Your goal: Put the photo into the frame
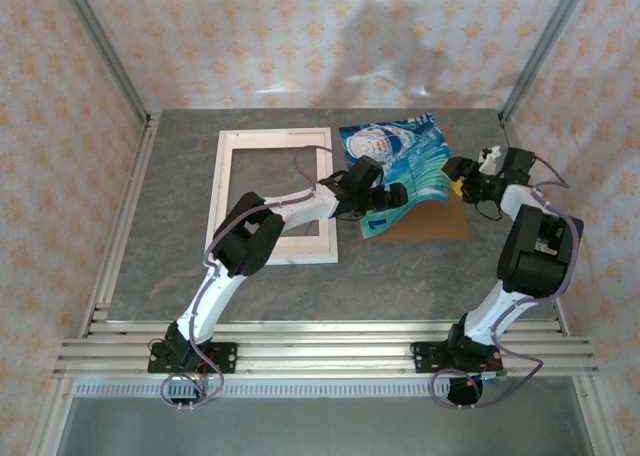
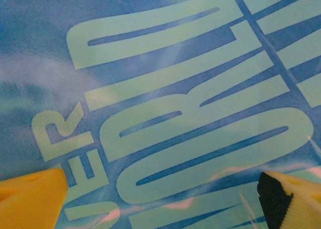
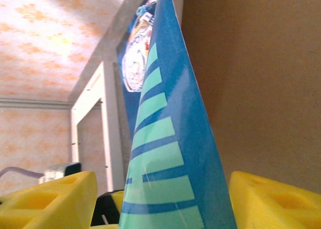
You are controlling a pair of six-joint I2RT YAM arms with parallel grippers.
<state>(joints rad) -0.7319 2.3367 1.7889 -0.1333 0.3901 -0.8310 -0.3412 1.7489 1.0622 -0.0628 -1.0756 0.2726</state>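
1. Left claw point(image 1: 395, 196) gapes wide above the photo point(image 1: 400, 148), holding nothing; its wrist view shows the lettering.
2. Right claw point(image 1: 456, 186), jaws apart, straddles the photo's raised right edge.
3. The photo lies on a brown board point(image 1: 440, 221) right of the frame point(image 1: 224, 196), near the bench's point(image 1: 180, 276) far edge.

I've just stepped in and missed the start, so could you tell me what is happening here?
The two arms are working the photo, which lies curled on the brown backing board beside the white frame. The left gripper hovers open over its lettering; the right gripper, jaws apart, straddles its raised right edge.
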